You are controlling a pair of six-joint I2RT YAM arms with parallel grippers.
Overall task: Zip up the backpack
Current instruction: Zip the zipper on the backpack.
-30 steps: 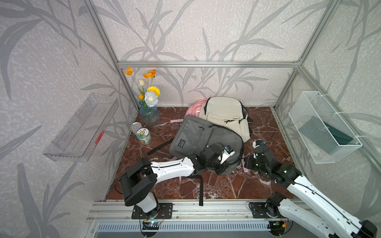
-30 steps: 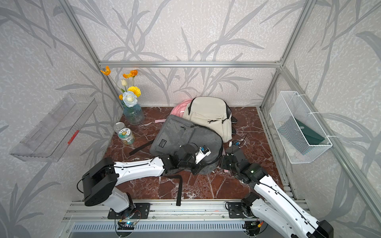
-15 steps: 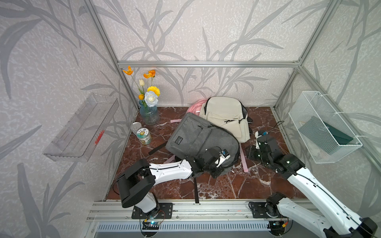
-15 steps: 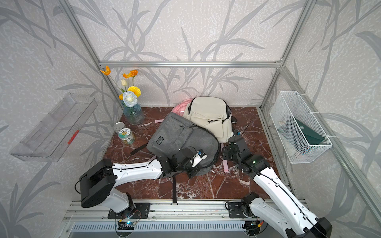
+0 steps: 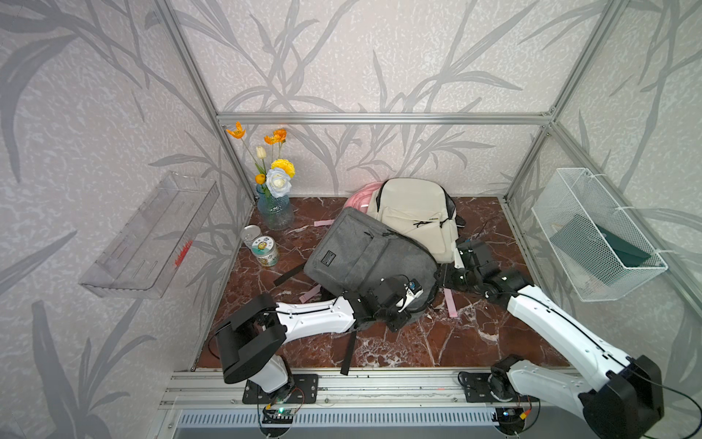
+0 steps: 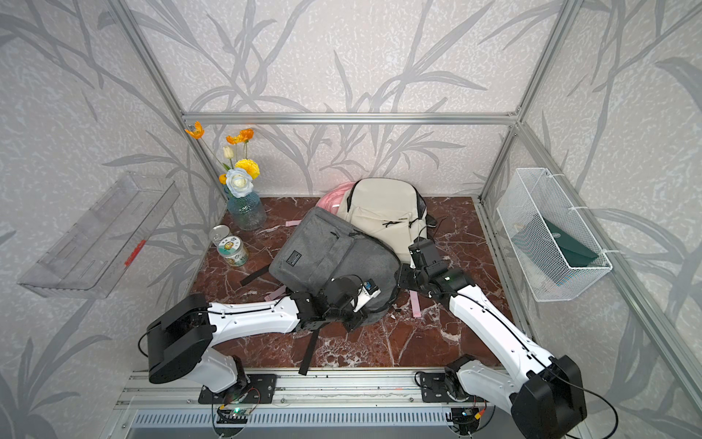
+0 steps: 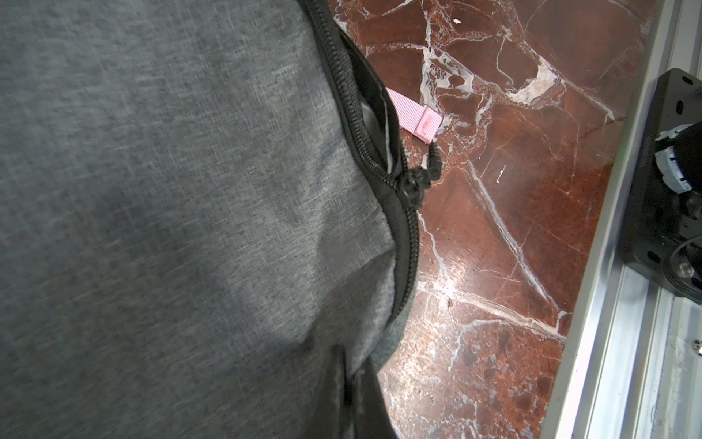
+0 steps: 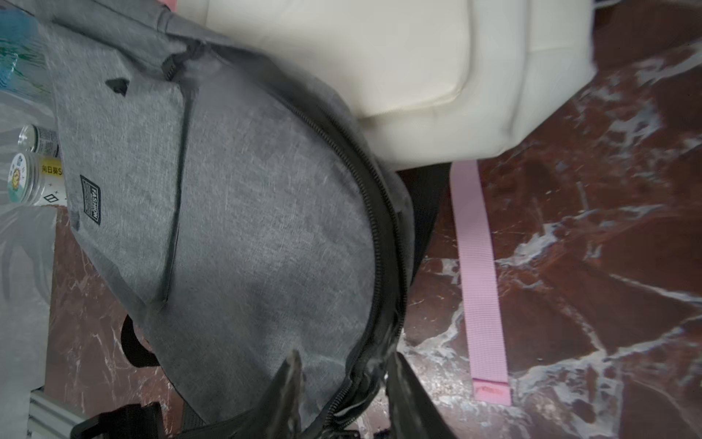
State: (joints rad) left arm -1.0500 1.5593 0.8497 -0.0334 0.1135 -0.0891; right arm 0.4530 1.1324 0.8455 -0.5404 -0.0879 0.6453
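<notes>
A grey backpack [image 5: 361, 254] [image 6: 326, 254] lies flat mid-table, its rounded top toward the front. Its black zipper slider [image 7: 412, 186] sits partway along the side; the teeth are joined on my left gripper's side of it and gape beyond. My left gripper [image 5: 399, 323] [image 7: 351, 380] is shut on a fold of the backpack's fabric by the zipper. My right gripper [image 5: 442, 275] [image 8: 343, 376] stands open at the backpack's right edge, its fingers either side of the zipper track [image 8: 383, 228].
A cream backpack [image 5: 414, 216] leans behind the grey one, with a pink bag [image 5: 359, 192] behind it and a pink strap [image 5: 450, 304] on the marble. A flower vase [image 5: 275, 213] and cans [image 5: 266, 251] stand back left. A wire basket [image 5: 596, 235] hangs right.
My right gripper has opened, drawn back from the front, then moved left onto the grey backpack's right edge. The backpack has shifted slightly left with my left gripper still holding it.
</notes>
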